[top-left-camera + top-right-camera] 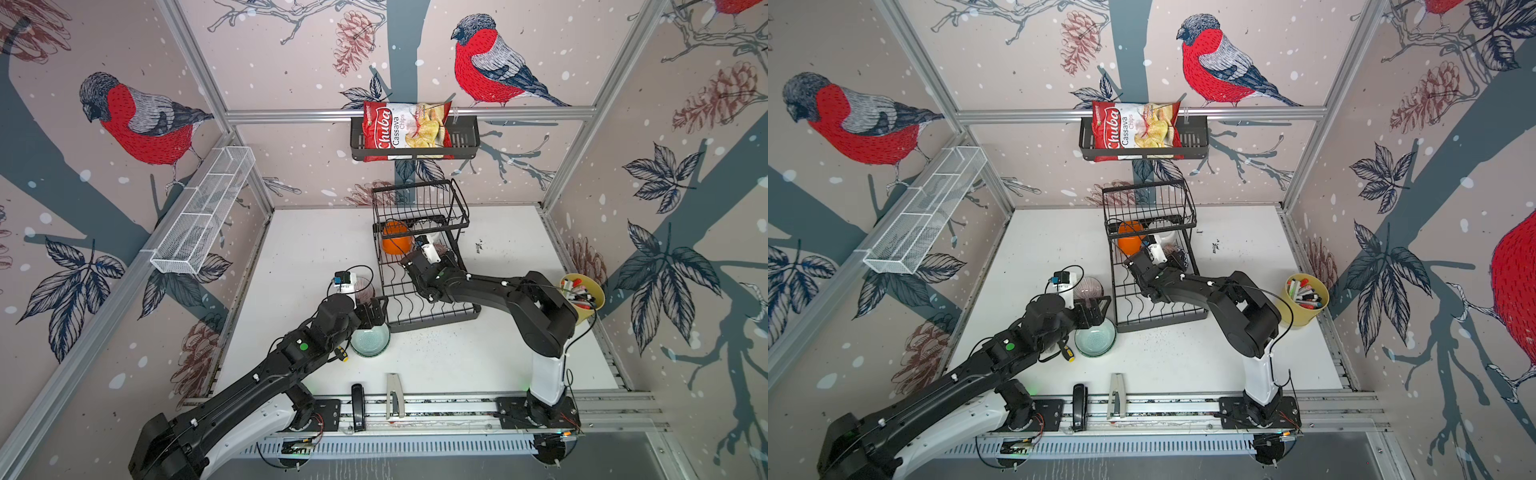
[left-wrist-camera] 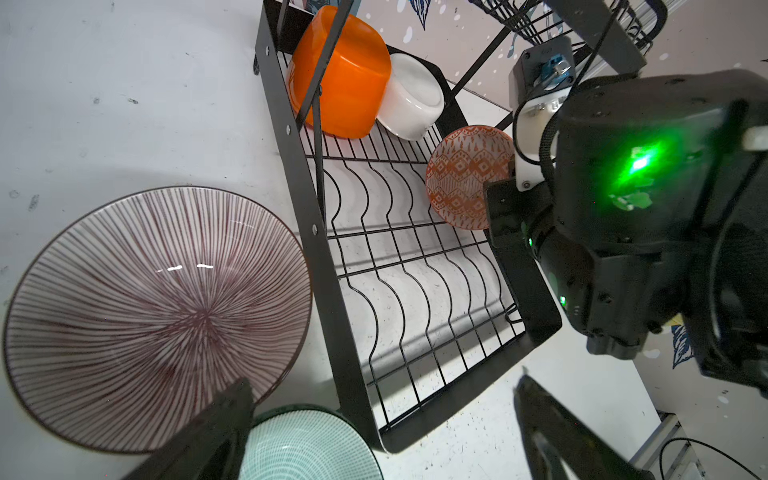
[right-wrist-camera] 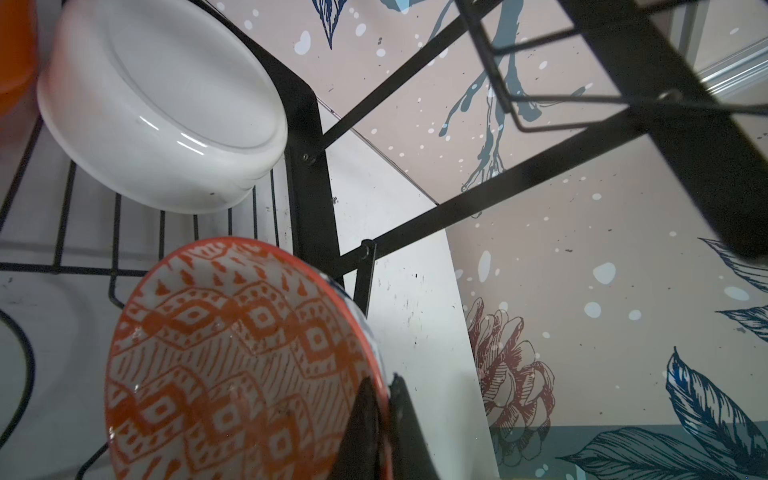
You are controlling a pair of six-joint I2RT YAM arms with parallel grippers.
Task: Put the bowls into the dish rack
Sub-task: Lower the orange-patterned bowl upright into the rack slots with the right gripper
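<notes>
Right gripper (image 3: pixel 384 415) is reaching into the dish rack (image 1: pixel 436 322), under the raised basket tier. Its jaws are clamping tight on the rim of the orange-patterned bowl (image 3: pixel 232 365), one finger (image 3: pixel 361 424) lying inside the bowl and the other behind the rim. The bowl is standing tilted on edge over the right side of the lower tray, with its patterned inside facing the tray's middle. Whether it is resting on the wires, I cannot tell.

At the far end of the lower tray two more bowls are lying tipped on their sides. The plain orange bowl (image 2: pixel 340 75) is sitting in the far left corner, and the white bowl (image 2: pixel 411 99) is leaning just beside it, seemingly touching. The wavy slots nearer the front are standing bare.

Left gripper (image 1: pixel 372 313) is hovering outside the rack, just off its front left corner. Its jaws are spread wide and gripping nothing. In the left wrist view one finger (image 2: pixel 216 428) is showing over the gap between two bowls that are waiting on the table (image 1: pixel 498 353). These are the mauve-striped bowl (image 2: pixel 158 320), upright beside the rack's left rail, and the pale green bowl (image 1: pixel 370 343), upright just in front of it, their rims close together.

A yellow cup of markers (image 1: pixel 582 295) is standing at the table's right edge, well apart from the rack. A black stapler (image 1: pixel 357 405) is lying on the front rail, and a chips bag (image 1: pixel 405 131) is sitting in the wall basket above
</notes>
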